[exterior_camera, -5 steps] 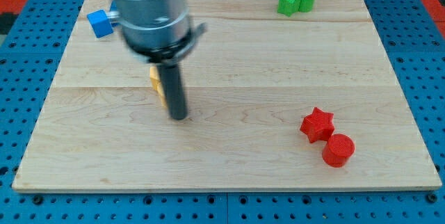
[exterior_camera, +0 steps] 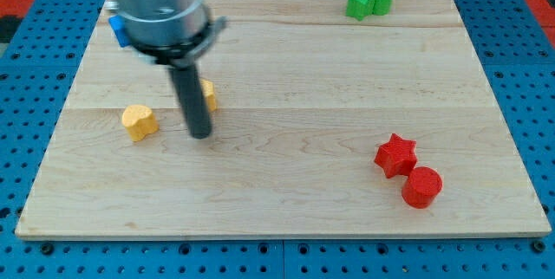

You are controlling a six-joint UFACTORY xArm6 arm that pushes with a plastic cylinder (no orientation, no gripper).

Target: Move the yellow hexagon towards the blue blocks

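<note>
My tip (exterior_camera: pixel 200 133) rests on the wooden board (exterior_camera: pixel 295 140) left of centre. A yellow block (exterior_camera: pixel 208 95), mostly hidden behind the rod, sits just above and right of the tip; its shape cannot be made out. A second yellow block (exterior_camera: pixel 139 122), rounded with a notch, lies to the tip's left, apart from it. A blue block (exterior_camera: pixel 116 29) shows only as a sliver at the view's top left, behind the arm's grey body.
Two green blocks (exterior_camera: pixel 369 2) touch each other at the view's top right. A red star (exterior_camera: pixel 395 155) and a red cylinder (exterior_camera: pixel 421 186) sit together at the lower right. The board lies on a blue pegboard.
The arm and tip have moved left and slightly up. A yellow block now shows at the tip's left, uncovered. The blue block is now mostly hidden by the arm.
</note>
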